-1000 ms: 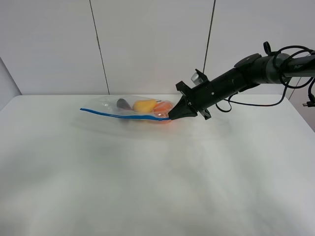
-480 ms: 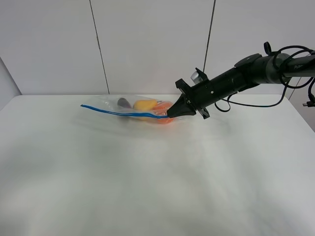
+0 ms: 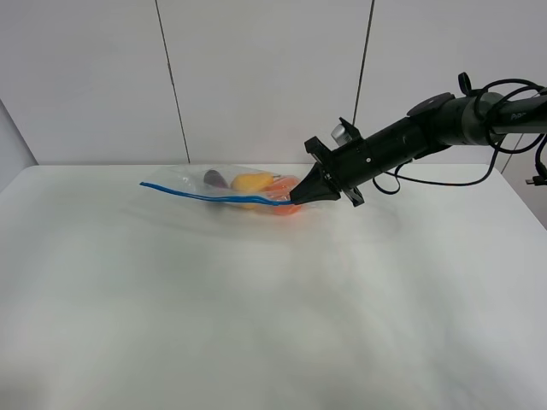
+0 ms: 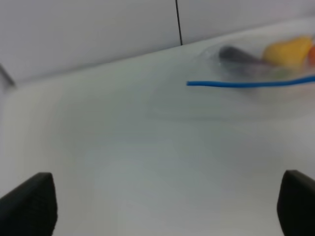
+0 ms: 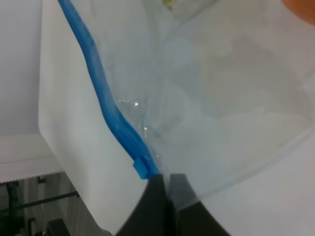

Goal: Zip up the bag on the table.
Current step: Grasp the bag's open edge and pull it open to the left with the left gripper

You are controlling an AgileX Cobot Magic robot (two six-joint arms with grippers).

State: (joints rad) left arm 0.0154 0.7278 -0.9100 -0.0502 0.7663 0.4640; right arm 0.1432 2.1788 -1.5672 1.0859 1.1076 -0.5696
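Note:
The clear bag point(image 3: 244, 190) lies at the back of the white table point(image 3: 256, 307), with a dark eggplant point(image 3: 214, 178), a yellow pear point(image 3: 250, 182) and an orange point(image 3: 284, 187) inside. Its blue zipper strip point(image 3: 209, 196) runs along the near edge. My right gripper point(image 3: 296, 200) is shut on the strip's right end and holds it slightly raised; the right wrist view shows the pinched strip point(image 5: 109, 105) and the closed fingertips point(image 5: 160, 196). My left gripper point(image 4: 167, 206) is open, well short of the bag point(image 4: 256, 61); it does not show in the exterior view.
A white panelled wall point(image 3: 256, 77) stands behind the table. The right arm point(image 3: 410, 137) and its cables reach in from the upper right. Bare tabletop spreads in front of the bag.
My right gripper has lifted the strip's right end slightly up over the first half second. It has stayed still since.

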